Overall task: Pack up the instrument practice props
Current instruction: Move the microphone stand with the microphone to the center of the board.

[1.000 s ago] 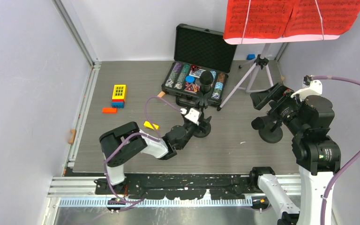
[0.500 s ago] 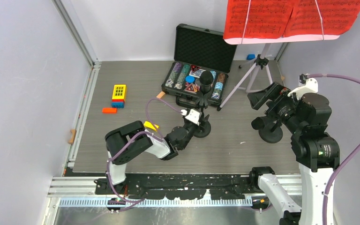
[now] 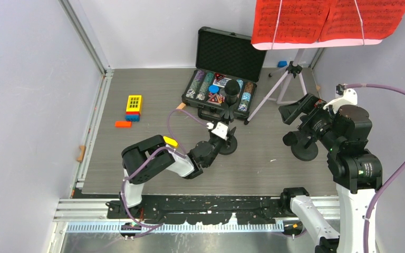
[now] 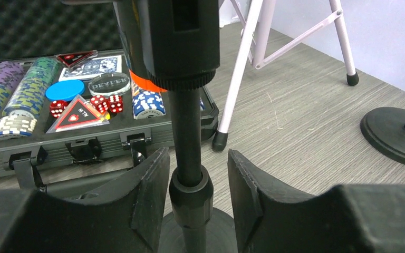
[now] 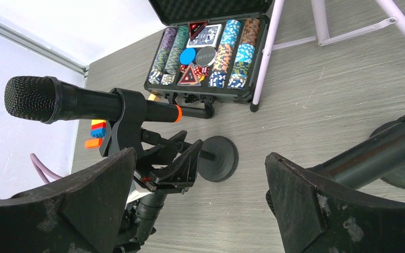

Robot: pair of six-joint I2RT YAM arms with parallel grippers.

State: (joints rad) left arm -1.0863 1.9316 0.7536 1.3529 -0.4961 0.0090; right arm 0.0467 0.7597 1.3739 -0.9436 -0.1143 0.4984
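Grey planked table [image 3: 111,166] held nothing packed yet, as far as I could judge. Nearest me, at the middle, my left gripper [image 4: 198,154] sat low around the pole [image 4: 185,121] of one microphone stand, jaws parted with a gap on each side and gripping nothing, the microphone [image 5: 58,100] clipped above, while on the right my right gripper [image 5: 200,155] hung spread wide and empty beside the second stand [image 3: 304,153]. At the far right the music rack [image 3: 293,69] stood on its tripod with the red pages [image 3: 321,21] on it, so both stands, rack and pages remained to pack.
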